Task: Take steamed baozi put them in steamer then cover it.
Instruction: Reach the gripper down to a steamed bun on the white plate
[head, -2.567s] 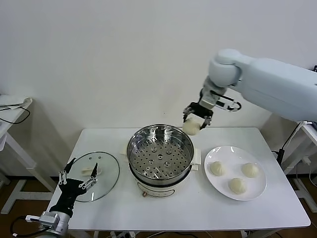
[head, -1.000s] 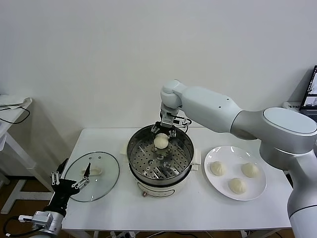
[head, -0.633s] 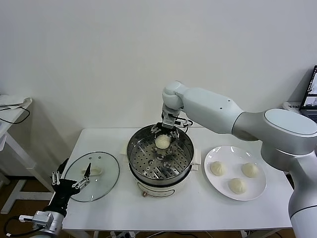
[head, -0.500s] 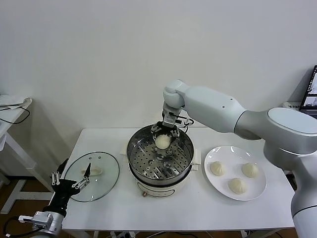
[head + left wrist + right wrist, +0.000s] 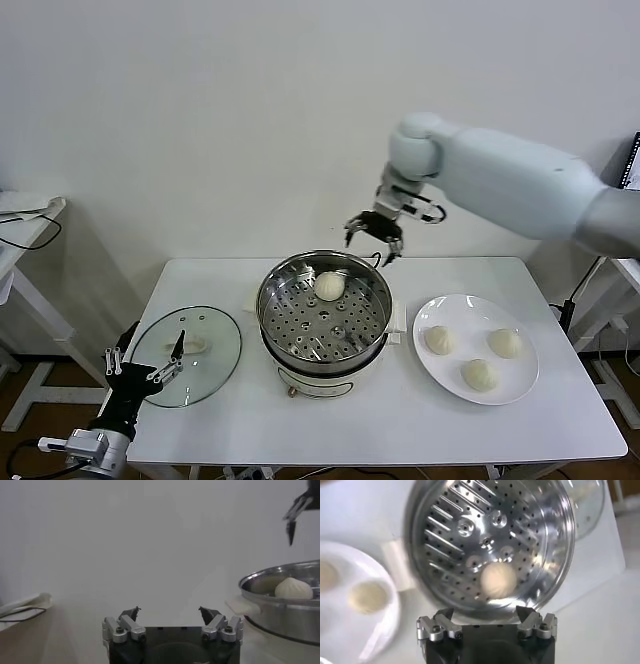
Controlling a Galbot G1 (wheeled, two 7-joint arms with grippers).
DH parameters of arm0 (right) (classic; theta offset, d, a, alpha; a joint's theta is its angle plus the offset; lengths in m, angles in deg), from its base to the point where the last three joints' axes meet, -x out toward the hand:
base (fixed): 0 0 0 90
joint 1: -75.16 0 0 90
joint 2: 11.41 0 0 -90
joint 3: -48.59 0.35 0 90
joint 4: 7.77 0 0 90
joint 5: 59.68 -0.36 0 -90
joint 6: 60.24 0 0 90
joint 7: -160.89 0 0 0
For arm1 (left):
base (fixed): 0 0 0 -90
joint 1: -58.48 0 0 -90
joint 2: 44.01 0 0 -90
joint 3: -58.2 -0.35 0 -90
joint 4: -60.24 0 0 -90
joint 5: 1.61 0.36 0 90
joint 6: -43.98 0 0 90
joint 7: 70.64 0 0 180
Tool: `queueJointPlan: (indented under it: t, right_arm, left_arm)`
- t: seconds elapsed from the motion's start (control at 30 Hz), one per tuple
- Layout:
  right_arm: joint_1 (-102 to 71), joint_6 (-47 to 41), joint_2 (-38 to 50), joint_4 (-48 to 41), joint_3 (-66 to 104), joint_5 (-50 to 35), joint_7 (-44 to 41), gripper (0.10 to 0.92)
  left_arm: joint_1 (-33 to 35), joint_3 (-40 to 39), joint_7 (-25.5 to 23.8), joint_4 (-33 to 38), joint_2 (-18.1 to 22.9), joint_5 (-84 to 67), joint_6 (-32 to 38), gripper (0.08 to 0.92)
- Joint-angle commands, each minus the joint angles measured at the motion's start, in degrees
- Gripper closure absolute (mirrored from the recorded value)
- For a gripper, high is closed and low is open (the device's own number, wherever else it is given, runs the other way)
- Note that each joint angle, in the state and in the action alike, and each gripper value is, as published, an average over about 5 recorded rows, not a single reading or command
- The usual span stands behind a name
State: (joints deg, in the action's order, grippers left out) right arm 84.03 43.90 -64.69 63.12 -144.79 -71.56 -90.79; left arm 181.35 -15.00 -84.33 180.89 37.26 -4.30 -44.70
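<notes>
The right gripper (image 5: 374, 240) hangs right of centre in the upper half of the head view, just above the far rim of the steamer (image 5: 272, 316), its dark, clawed fingers spread apart and holding nothing; behind it a smooth, pale grey arm runs off to the right edge. One steamed baozi (image 5: 330, 285), round, matt and cream-white, lies on the far part of the perforated tray (image 5: 320, 330) inside the shiny steel pot; the right wrist view shows the same bun (image 5: 498, 579) on the hole-dotted, mirror-bright metal. Three more buns (image 5: 439, 340) rest on a round white plate (image 5: 521, 387) at the right of the table, just beside the steamer. The left gripper (image 5: 142, 375) waits at the lower left, fingers also wide apart and empty, at the near edge of a flat, clear glass lid (image 5: 215, 365) lying on the table; that lid carries a white handle at its middle. The table (image 5: 400, 425) is plain, matt white and rectangular; a bare white wall (image 5: 200, 120) fills the upper half behind it; part of another white stand (image 5: 20, 250) shows at the left edge.
</notes>
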Motion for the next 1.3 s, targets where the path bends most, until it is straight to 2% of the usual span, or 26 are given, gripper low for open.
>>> queueJointPlan:
  t: [0.03, 0.17, 0.3, 0.7, 1.3]
  right_arm:
    - [3.58, -20.33, 15.11, 8.25, -4.2, -9.36, -1.5, 0.203]
    - [-0.18, -28.79, 18.64, 9.1, -3.67, -6.54, -1.4, 0.203]
    - [-6.96, -32.7, 19.94, 8.63, 0.0, -2.94, -1.11, 0.203]
    - [-26.06, -32.7, 16.75, 1.07, 14.81, 2.85, 3.21, 0.203]
    - [-34.95, -33.32, 13.3, -2.52, 20.27, 7.4, 8.62, 0.203]
  left_arm:
    - [0.1, -0.23, 0.04, 0.32, 0.05, 0.09, 0.01, 0.177]
    - [0.19, -0.55, 0.04, 0.48, 0.2, 0.21, 0.1, 0.177]
    - [0.18, -0.88, 0.05, 0.55, 0.42, 0.36, 0.17, 0.177]
    - [-0.26, -1.31, 0.04, -0.19, 0.65, 0.82, 0.27, 0.177]
    - [-0.73, -1.66, -0.04, -0.84, 0.65, 0.87, 0.38, 0.177]
